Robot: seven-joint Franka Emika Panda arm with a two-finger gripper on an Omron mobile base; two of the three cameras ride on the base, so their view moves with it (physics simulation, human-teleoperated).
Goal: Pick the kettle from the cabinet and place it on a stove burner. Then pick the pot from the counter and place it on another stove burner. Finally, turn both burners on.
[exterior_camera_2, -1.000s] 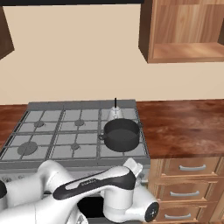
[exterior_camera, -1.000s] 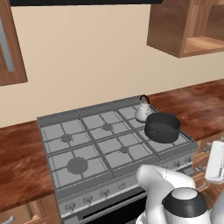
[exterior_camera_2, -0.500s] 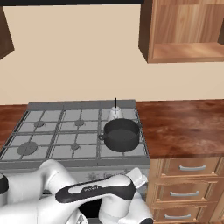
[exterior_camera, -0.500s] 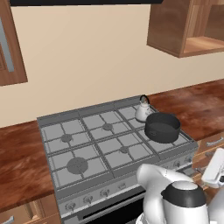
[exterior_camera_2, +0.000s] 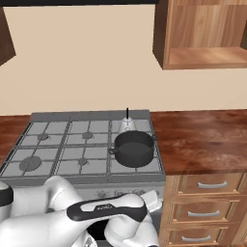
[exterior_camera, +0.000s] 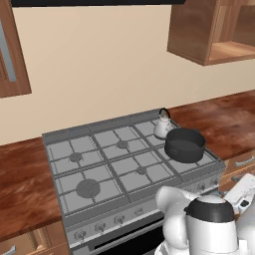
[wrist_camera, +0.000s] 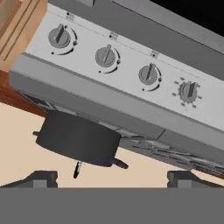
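A: Where are the kettle and the pot found?

B: Both are set on the stove (exterior_camera: 99,167). The kettle (exterior_camera: 162,125) is seen on the back right burner, and the pot (exterior_camera: 185,144) on the front right burner, just in front of it. The cabinet (exterior_camera_2: 202,36) above is left bare, and the counter (exterior_camera_2: 202,140) to the right of the stove carries nothing of the task.

A: So which step is judged to be in hand?

B: The last one, it seems: the placing looks done, and the burners are not yet lit. In the hand view the front panel of the stove is faced, with its row of knobs (wrist_camera: 105,56) seen upside down, and the pot is seen beyond the stove's edge.

A: And how is the gripper held?

B: The gripper (wrist_camera: 111,179) is kept low in front of the stove, with its jaws spread wide apart and nothing between them; the knobs are not touched.

A: What is called for next?

B: The right knobs must be picked out, probably the two serving the right-hand burners; which ones those are cannot be told. The gripper must then be brought onto a knob, closed on it and turned.
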